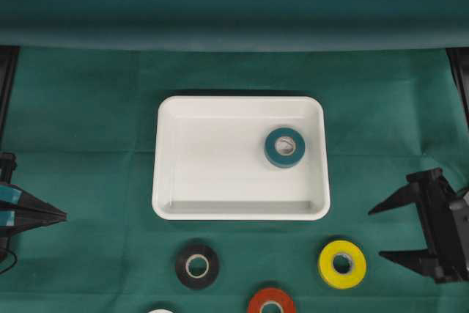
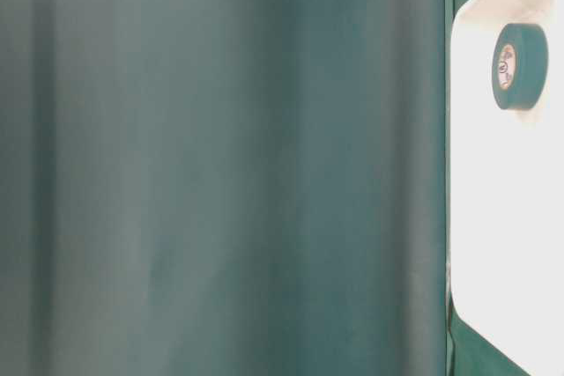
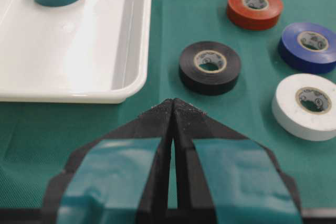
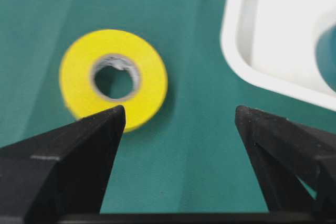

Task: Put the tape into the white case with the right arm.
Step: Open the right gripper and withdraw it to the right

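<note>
Green-clothed table carries everything; the white case sits mid-table, long side across the overhead view. One teal tape roll already lies flat inside it, near the right wall toward the far corner. Still loose on the cloth in front of the case: yellow roll nearest the right side, red roll, black roll, plus a white roll and blue roll seen from the left wrist view. Right gripper hangs at the right edge, fingers spread wide, holding nothing; the yellow roll lies just ahead of it and off toward one finger rather than centred. Left gripper is parked at the left edge, fingers pressed together, empty. Judgement: the step in hand is lining up on the yellow roll. To do it well, centre the open fingers so they straddle the roll across its outer wall, come down level, close firmly, lift clear of the rim, and set it in bare floor left of the teal roll.
</note>
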Motion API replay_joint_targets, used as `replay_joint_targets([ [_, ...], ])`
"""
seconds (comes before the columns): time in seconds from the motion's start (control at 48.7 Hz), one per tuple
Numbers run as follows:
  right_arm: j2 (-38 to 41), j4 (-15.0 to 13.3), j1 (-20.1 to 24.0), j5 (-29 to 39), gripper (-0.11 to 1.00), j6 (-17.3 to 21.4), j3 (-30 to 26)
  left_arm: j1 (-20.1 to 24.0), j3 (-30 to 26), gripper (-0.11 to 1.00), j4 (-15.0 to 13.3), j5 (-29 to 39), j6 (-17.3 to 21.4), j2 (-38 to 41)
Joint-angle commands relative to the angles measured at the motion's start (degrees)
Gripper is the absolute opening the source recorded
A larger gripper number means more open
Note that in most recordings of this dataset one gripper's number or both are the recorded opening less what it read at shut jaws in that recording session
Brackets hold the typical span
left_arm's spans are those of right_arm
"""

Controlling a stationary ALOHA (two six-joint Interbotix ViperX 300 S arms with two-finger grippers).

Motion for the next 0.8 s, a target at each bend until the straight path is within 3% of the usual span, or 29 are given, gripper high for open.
replay_joint_targets([
  [0.0, -0.18, -0.18, 1.32, -0.44, 0.72, 0.0, -0.44, 0.0, -0.53, 0.0, -0.09, -0.35, 0.09, 0.44],
  [0.41, 0.53, -0.18, 2.37, -5.01, 0.72, -0.26, -0.26, 0.0, -0.53, 0.0, -0.09, -0.26, 0.0, 0.44],
  [0.616, 6.15, -0.18, 3.78, -9.76, 0.71, -0.26, -1.93, 0.09, -0.44, 0.0, -0.09, -0.35, 0.0, 0.44],
  [0.78, 14.33, -0.18, 6.06, -10.55, 0.71, -0.53, -7.21, 0.0, -0.35, 0.0, -0.09, -0.35, 0.0, 0.44],
])
